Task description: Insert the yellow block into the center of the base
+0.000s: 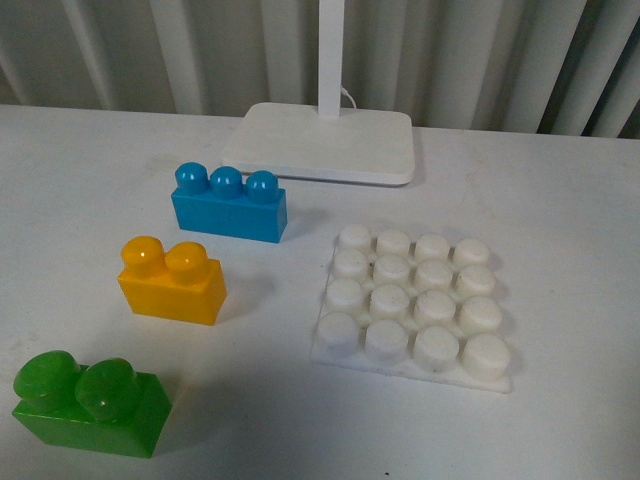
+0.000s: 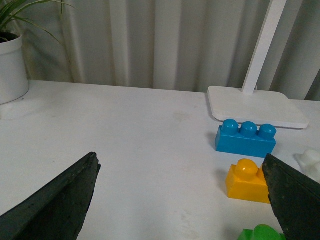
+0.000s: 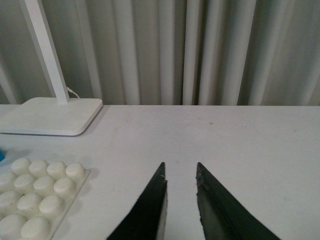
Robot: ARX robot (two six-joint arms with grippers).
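Observation:
The yellow block (image 1: 170,279) stands on the white table, left of the base (image 1: 412,305), a white square plate of round studs. No brick is on the base. In the left wrist view the yellow block (image 2: 247,181) lies close to one finger of my left gripper (image 2: 180,160), which is open and empty above the table. My right gripper (image 3: 180,170) is slightly open and empty, to the side of the base (image 3: 35,197). Neither gripper shows in the front view.
A blue three-stud brick (image 1: 228,204) stands behind the yellow block, a green two-stud brick (image 1: 90,403) in front of it. A white lamp stand (image 1: 320,142) sits at the back. A potted plant (image 2: 11,60) stands on the table in the left wrist view.

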